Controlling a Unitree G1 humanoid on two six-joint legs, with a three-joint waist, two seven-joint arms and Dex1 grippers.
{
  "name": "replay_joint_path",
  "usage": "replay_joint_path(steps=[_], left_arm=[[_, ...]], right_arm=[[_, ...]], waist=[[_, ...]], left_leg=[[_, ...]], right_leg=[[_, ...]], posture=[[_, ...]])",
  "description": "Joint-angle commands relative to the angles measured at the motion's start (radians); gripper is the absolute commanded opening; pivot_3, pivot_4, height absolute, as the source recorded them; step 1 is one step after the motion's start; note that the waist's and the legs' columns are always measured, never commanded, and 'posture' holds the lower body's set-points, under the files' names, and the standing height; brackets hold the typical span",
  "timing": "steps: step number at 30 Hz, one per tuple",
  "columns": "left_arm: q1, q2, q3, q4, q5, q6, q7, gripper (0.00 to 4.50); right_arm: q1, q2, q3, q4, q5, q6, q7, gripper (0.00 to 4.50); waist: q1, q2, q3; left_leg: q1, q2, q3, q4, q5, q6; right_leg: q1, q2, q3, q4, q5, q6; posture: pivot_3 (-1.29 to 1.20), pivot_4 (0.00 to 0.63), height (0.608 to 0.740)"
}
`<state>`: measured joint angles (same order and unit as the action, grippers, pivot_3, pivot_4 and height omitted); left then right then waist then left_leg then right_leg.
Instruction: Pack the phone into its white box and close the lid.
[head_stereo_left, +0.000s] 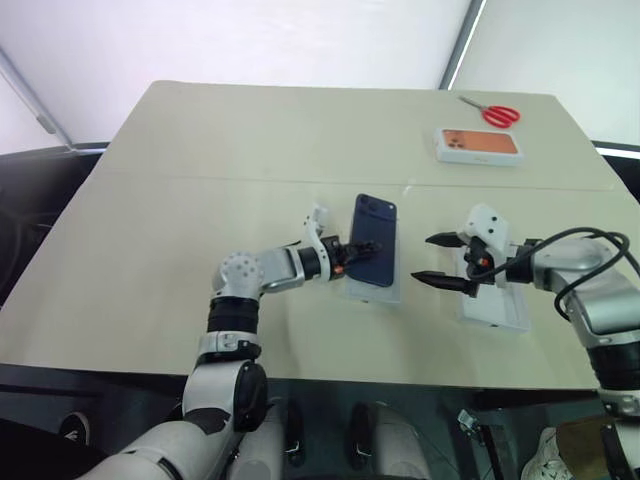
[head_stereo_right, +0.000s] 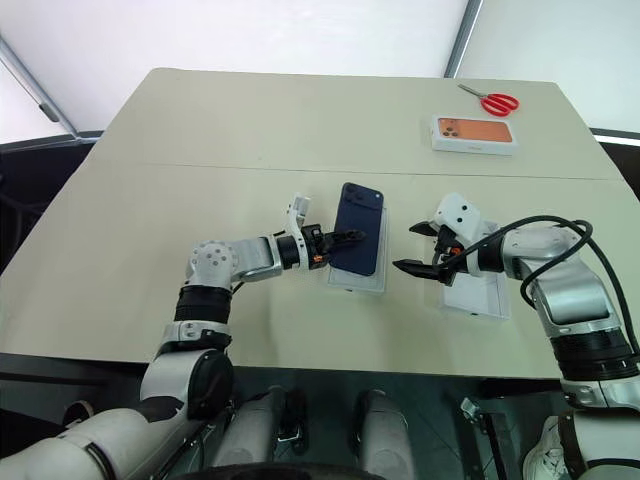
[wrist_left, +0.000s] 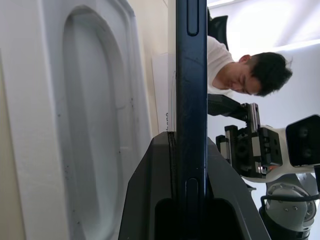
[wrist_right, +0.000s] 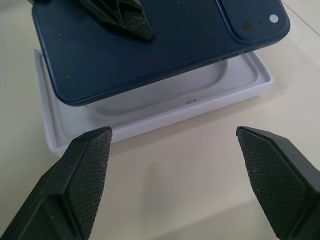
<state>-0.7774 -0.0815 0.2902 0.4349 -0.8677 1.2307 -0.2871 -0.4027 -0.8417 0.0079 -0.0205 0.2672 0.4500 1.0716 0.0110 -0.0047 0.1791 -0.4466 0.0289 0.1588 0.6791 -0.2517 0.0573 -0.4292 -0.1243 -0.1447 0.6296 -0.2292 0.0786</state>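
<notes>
Phone, one, clamped at its edge between left gripper fingers, hovers tilted over one white insert tray mid-table; right gripper, fingers spread and empty, points leftward over one white box.

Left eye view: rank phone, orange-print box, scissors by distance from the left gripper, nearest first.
From the left gripper:
1. phone, clamped in its fingers.
2. orange-print box, far right of the table.
3. scissors, beyond that box, at the far edge.
</notes>
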Motion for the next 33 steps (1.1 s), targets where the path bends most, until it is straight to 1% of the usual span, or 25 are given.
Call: replay_joint_path(steps=[1, 5, 7, 8, 9, 10, 15, 16, 28, 33], left_arm=[[-0.013, -0.007, 0.005, -0.036, -0.016, -0.009, -0.022, 0.0], [-0.014, 0.009, -0.025, -0.025, 0.01, 0.008, -0.034, 0.0], [-0.017, -0.003, -0.001, -0.019, -0.01, 0.024, -0.028, 0.0], [-0.014, -0.004, -0.008, -0.024, -0.007, 0.027, -0.034, 0.0], [-0.012, -0.004, -0.014, -0.028, -0.002, 0.029, -0.039, 0.95], [-0.011, -0.009, -0.009, -0.03, -0.003, 0.031, -0.035, 1.24], [-0.012, -0.011, -0.005, -0.073, 0.004, 0.051, -0.008, 3.68], [-0.016, -0.008, -0.011, -0.094, 0.009, 0.045, -0.007, 4.09], [-0.046, 0.037, -0.078, -0.242, 0.018, 0.093, -0.008, 4.09], [-0.073, 0.101, -0.105, -0.28, 0.03, 0.089, -0.03, 4.09]], right_arm=[[-0.009, -0.002, -0.016, 0.003, -0.008, -0.027, -0.012, 4.15], [-0.011, 0.0, -0.01, 0.019, -0.02, -0.047, -0.015, 4.15], [-0.015, 0.002, -0.005, 0.023, -0.024, -0.049, -0.016, 4.15], [-0.018, 0.003, -0.002, 0.024, -0.027, -0.055, -0.015, 4.15], [-0.019, 0.003, 0.001, 0.025, -0.029, -0.06, -0.013, 4.21], [-0.024, 0.006, 0.003, 0.028, -0.03, -0.059, -0.014, 4.21], [-0.046, 0.015, 0.014, 0.053, -0.04, -0.068, -0.02, 4.21], [-0.048, 0.018, 0.014, 0.059, -0.041, -0.07, -0.02, 4.21], [-0.071, 0.042, 0.025, 0.1, -0.069, -0.102, -0.022, 4.21], [-0.086, 0.047, 0.036, 0.124, -0.085, -0.122, -0.023, 4.21]], waist=[[0.001, 0.0, 0.0], [0.002, 0.0, 0.0], [0.002, 0.0, 0.0], [0.002, 0.0, 0.0], [0.002, 0.0, 0.0], [0.001, 0.0, 0.0], [0.001, 0.0, 0.0], [0.001, 0.0, 0.0], [0.003, 0.0, 0.0], [0.0, 0.001, 0.0]], left_leg=[[0.0, 0.0, 0.0, 0.0, 0.0, 0.0], [0.0, 0.0, 0.0, 0.001, 0.0, 0.0], [0.0, 0.0, 0.0, 0.001, 0.0, 0.0], [0.0, 0.0, 0.0, 0.001, 0.0, 0.0], [0.0, 0.0, 0.0, 0.001, 0.0, 0.0], [0.0, 0.0, 0.0, 0.001, 0.0, 0.0], [0.0, 0.0, 0.0, 0.001, 0.0, 0.0], [0.0, 0.0, 0.0, 0.001, 0.0, 0.0], [0.0, -0.001, 0.0, 0.002, 0.0, 0.0], [0.0, 0.0, 0.0, 0.002, 0.0, 0.001]], right_leg=[[0.0, 0.0, 0.0, 0.0, 0.0, 0.0], [0.0, 0.0, 0.0, 0.0, 0.0, 0.0], [0.0, 0.0, 0.0, 0.0, 0.0, 0.0], [0.0, 0.0, 0.0, 0.0, 0.0, 0.0], [0.0, 0.0, 0.0, 0.0, 0.0, 0.0], [0.0, 0.0, 0.0, 0.0, 0.0, 0.0], [0.0, 0.0, 0.0, 0.0, 0.0, 0.0], [0.0, 0.0, 0.0, 0.0, 0.0, 0.0], [0.001, 0.0, 0.0, 0.0, 0.0, 0.0], [0.001, 0.001, 0.0, 0.001, 0.0, 0.0]], posture=[[0.0, 0.15, 0.738], [0.0, 0.15, 0.738], [0.0, 0.15, 0.738], [0.0, 0.15, 0.738], [0.0, 0.15, 0.738], [0.0, 0.15, 0.738], [0.0, 0.15, 0.738], [0.0, 0.15, 0.738], [0.0, 0.15, 0.738], [0.0, 0.15, 0.738]])
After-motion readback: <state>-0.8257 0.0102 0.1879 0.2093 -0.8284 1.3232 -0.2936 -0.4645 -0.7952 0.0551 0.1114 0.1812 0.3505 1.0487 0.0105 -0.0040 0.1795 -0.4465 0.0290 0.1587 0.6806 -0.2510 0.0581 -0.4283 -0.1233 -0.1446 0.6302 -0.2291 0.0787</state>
